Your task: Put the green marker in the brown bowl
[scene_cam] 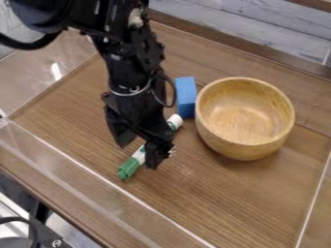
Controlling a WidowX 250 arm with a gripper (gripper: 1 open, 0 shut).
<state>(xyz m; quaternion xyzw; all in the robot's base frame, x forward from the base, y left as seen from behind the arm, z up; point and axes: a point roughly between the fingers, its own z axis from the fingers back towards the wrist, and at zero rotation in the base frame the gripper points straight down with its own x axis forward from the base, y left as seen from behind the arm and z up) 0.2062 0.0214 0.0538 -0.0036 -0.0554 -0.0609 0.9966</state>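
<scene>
Hand (139,153) wide open, nothing held, poised over the green-capped marker (149,147). Marker on desk (214,199), left of wooden bowl (245,117), long axis slanting lower left to upper right between the fingers.

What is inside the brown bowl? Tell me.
The brown bowl shows only bare wood on the visible part of its floor. The near wall's outer side faces the camera, and the table directly beneath the bowl is covered.
</scene>
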